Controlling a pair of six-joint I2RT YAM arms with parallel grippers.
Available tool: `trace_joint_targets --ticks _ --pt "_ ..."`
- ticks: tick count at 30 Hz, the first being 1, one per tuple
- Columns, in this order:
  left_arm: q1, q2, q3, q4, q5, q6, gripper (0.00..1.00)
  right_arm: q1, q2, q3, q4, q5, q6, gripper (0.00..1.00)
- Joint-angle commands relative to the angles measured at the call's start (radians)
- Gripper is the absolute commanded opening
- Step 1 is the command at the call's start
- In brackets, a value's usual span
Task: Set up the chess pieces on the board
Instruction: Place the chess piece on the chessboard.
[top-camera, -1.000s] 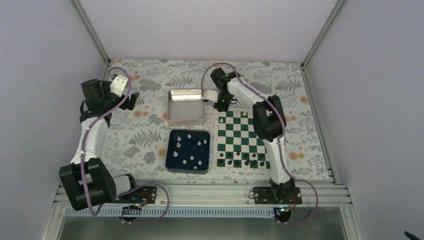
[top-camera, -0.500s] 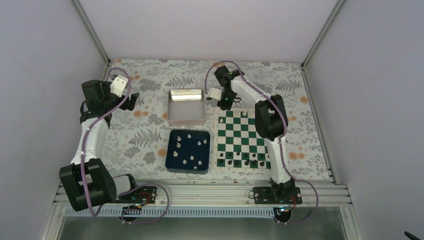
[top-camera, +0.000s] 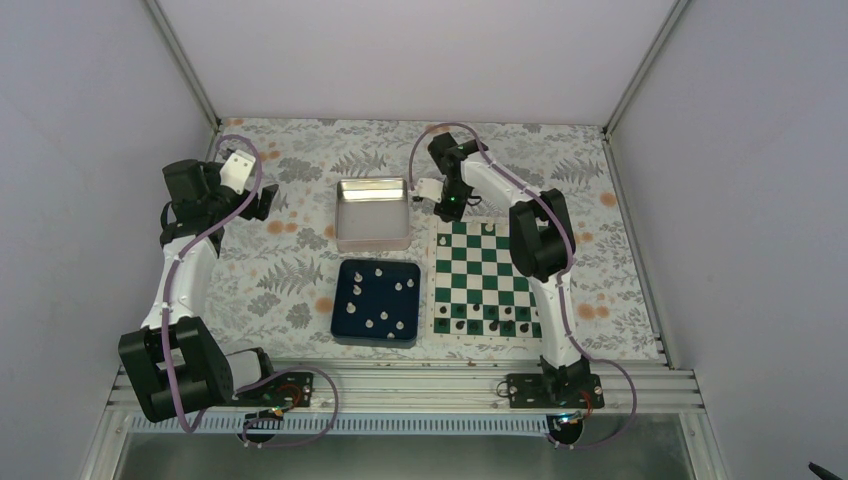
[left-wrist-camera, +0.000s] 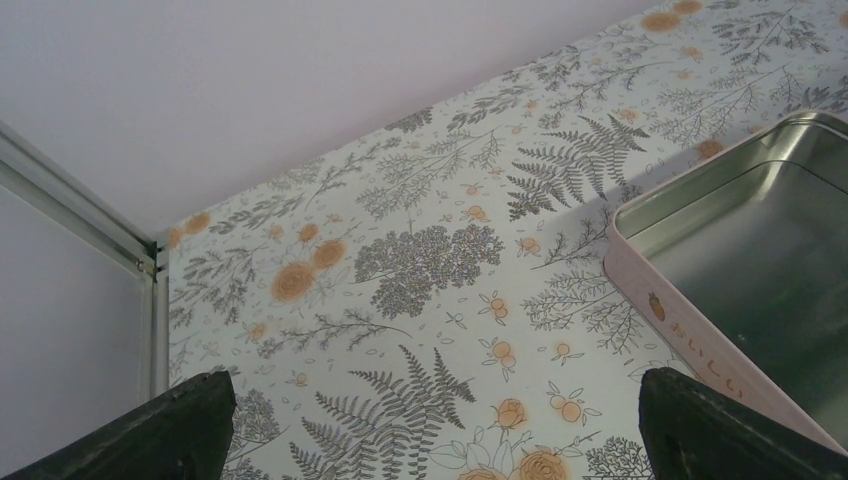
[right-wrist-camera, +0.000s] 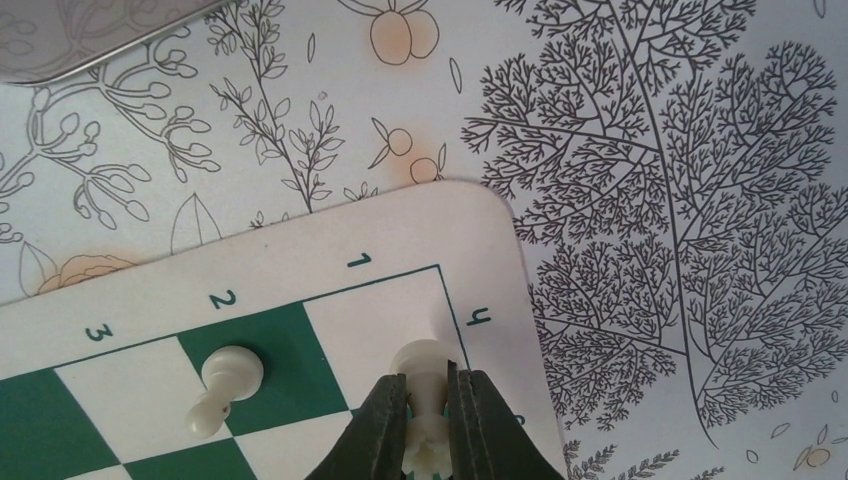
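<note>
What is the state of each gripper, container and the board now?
Right gripper: shut on a white chess piece at a corner square of the green-and-white chessboard.
Left gripper: open, empty.
Shiny metal square tin: open, looks empty.
Dark blue square tray: holds several white pieces.
Chessboard: partly set, black pieces along near edge.

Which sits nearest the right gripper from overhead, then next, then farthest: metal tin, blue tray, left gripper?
From the right gripper:
1. The metal tin, just to its left.
2. The blue tray, nearer the arm bases.
3. The left gripper, far left beyond the tin.
</note>
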Motion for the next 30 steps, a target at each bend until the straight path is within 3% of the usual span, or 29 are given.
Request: trace_joint_targets --ticks 1,17,21,24,30 --pt "0.008 -0.007 -0.008 0.022 0.008 -0.004 1.00 -0.006 0.031 -0.013 -0.017 -0.013 -0.013 0.07" --pt "0.008 -0.006 -0.005 0.021 0.007 -0.001 1.00 -0.001 0.051 -0.025 -0.008 -0.021 -0.014 0.07" --pt "0.008 -0.006 -0.004 0.019 0.008 0.000 1.00 -0.002 0.049 -0.015 -0.018 -0.025 -0.014 0.16" --pt "0.007 -0.005 -0.002 0.019 0.006 0.000 1.00 -0.002 0.025 -0.005 -0.018 -0.019 -0.013 0.28" --pt "0.008 -0.005 -0.007 0.024 0.002 0.001 1.00 0.020 -0.065 0.057 -0.048 0.004 -0.001 0.39"
